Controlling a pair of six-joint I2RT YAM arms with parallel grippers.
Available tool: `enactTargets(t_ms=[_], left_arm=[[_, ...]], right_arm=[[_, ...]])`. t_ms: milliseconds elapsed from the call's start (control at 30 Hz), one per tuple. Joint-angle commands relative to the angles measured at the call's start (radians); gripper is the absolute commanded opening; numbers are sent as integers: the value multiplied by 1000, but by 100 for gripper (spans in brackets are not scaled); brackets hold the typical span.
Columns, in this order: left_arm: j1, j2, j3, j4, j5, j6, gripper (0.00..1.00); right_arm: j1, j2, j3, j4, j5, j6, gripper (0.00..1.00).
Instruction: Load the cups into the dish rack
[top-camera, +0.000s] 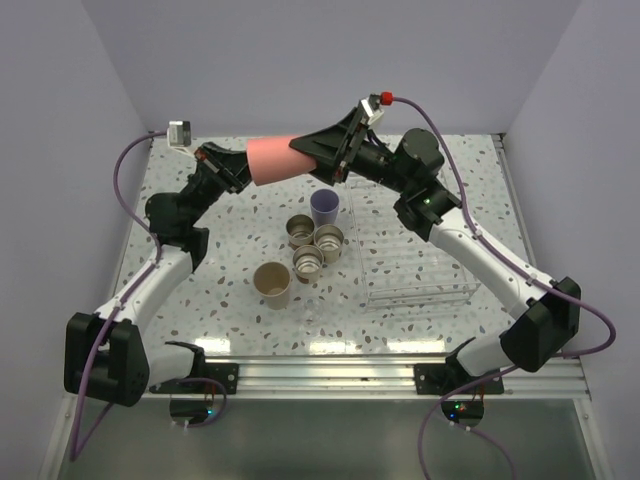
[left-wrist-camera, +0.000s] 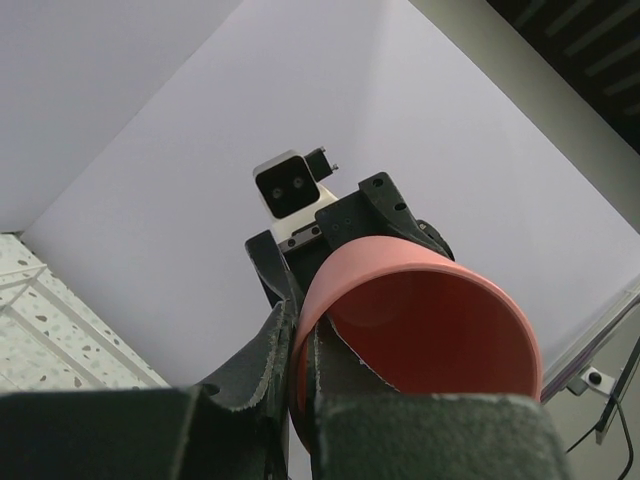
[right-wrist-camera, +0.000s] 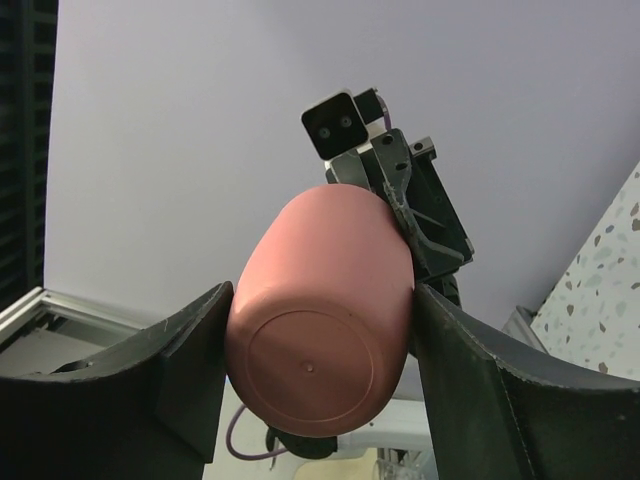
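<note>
Now you look mid-handover: pink cup (top-camera: 278, 160) aloft, well apart from the rack (top-camera: 420, 272), left gripper (top-camera: 243, 168) pinching its rim, right gripper (right-wrist-camera: 320, 335) clasping its base; next, release left and carry it over.

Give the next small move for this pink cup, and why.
Probably open the left claw and let go of the rim. The pink cup hangs sideways between both arms, the right claw looks pressed against both sides of its base, and the dish rack lies on the right arm's side.
</note>
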Motion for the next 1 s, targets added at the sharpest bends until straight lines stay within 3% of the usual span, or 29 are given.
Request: enactTargets(t_ms=[0, 67, 133, 233, 300, 467, 700, 800, 833, 867, 967], left_arm=[[-7, 2, -8, -43, -21, 62, 0], [-7, -1, -1, -98, -17, 77, 0], [-6, -10, 4, -165, -17, 109, 9], [-1, -43, 6, -245, -18, 162, 38], [9, -63, 6, -287, -18, 186, 56], [74, -141, -25, -429, -47, 240, 79], [151, -199, -50, -580, -72, 304, 86], [167, -196, 47, -898, -188, 464, 85], [169, -169, 141, -1157, -243, 514, 85], [169, -152, 188, -1271, -354, 557, 85], [178, -93, 314, -1547, -511, 657, 86]], right_arm=[[15, -3, 11, 59, -56, 4, 29], [15, -3, 14, 50, -56, -3, 20], [13, -3, 24, 24, -59, -20, 10], [10, -5, 38, -10, -65, -37, 0], [-2, -6, 47, -29, -65, -45, 0], [-60, -9, 58, -56, -83, -51, 0], [-197, -19, 64, -90, -128, -52, 0], [-254, -14, 101, -183, -148, -135, 0], [-264, -12, 113, -220, -148, -167, 0], [-284, -8, 138, -296, -146, -199, 0], [-309, 1, 176, -419, -131, -302, 0]])
